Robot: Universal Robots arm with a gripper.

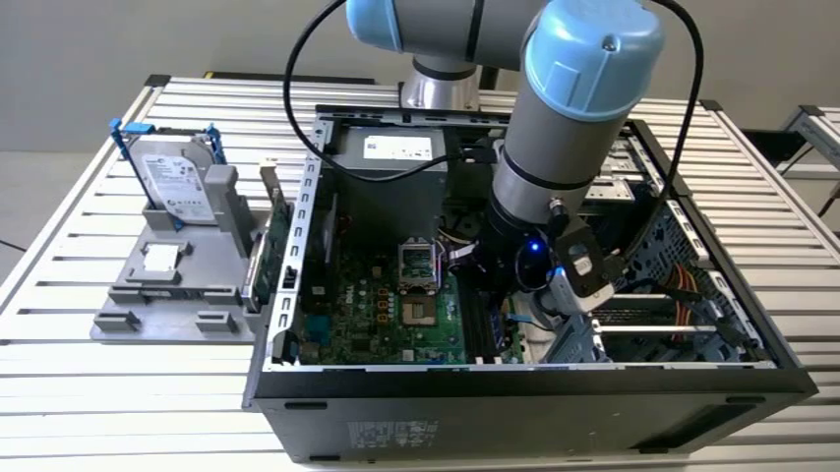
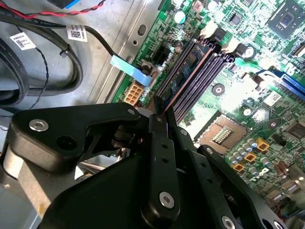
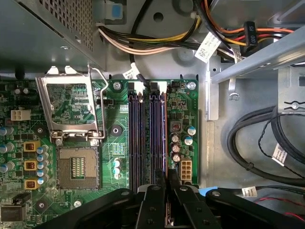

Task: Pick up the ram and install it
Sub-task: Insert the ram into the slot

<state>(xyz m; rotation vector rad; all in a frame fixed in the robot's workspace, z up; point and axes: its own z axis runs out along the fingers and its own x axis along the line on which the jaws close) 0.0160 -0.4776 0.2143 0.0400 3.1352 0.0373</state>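
Observation:
The ram [image 3: 165, 133] shows edge-on as a thin dark strip with a coppery edge. It stands along the outermost of the dark memory slots [image 3: 143, 133] on the green motherboard [image 1: 381, 315]. The second wrist view has the ram [image 2: 188, 76] running away from the fingertips along the slots [image 2: 205, 71]. My gripper [image 3: 167, 177] is shut on the near end of the ram, with black fingers [image 3: 156, 195] pressed in from both sides. The second wrist view shows the gripper [image 2: 159, 112] low over the board. In the exterior view the gripper [image 1: 506, 295] is deep inside the open computer case [image 1: 525, 388].
An open CPU socket [image 3: 76, 167] lies beside the slots. Cable bundles [image 3: 257, 143] and a metal drive cage [image 1: 643, 315] crowd the other side. Outside the case, a grey fixture [image 1: 171, 295] holds a silver hard drive [image 1: 177, 182] and an upright green card [image 1: 263, 265].

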